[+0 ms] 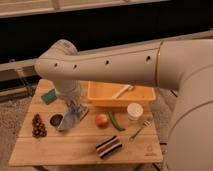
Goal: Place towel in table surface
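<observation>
The gripper [76,106] is releasing the grey towel [69,119], which hangs down onto the wooden table [75,150]

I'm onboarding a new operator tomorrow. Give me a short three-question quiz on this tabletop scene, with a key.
1. True or false: the towel lies inside the yellow bin.
2. What lies directly right of the orange? A) green pepper B) fork C) pine cone
3. Fill in: the gripper is just above the ____.

Key:
1. False; it hangs down onto the wooden table, left of the bin.
2. A, the green pepper.
3. Towel.
</observation>
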Controlling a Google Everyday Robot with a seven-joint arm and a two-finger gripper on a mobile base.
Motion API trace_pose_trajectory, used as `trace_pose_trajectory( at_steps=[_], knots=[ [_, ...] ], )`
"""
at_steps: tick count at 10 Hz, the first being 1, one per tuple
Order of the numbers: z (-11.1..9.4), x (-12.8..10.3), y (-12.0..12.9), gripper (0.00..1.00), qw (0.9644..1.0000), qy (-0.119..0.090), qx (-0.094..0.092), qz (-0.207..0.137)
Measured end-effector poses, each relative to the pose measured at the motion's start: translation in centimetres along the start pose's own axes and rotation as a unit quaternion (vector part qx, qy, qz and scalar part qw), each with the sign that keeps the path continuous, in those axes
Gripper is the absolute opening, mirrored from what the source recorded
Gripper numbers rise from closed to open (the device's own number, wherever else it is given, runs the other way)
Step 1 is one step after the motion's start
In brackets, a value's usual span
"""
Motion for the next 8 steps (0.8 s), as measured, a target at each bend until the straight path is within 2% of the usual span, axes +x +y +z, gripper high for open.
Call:
trace_pose_trajectory(
  at_steps=[1, 3, 4, 7, 8],
  knots=[
    [-1.4, 0.3, 0.4, 0.79, 1.0000, 0.004, 0.000, 0.001],
    [-3.2, 0.5, 0.8, 0.80, 0.9999, 0.014, 0.002, 0.006],
    [-3.4, 0.6, 1.0, 0.80, 0.9998, 0.021, 0.002, 0.008],
    [-1.3, 0.8, 1.1, 0.80, 0.9988, 0.046, 0.006, 0.018],
    [-1.3, 0.8, 1.2, 0.80, 0.9988, 0.045, 0.004, 0.018]
  ],
)
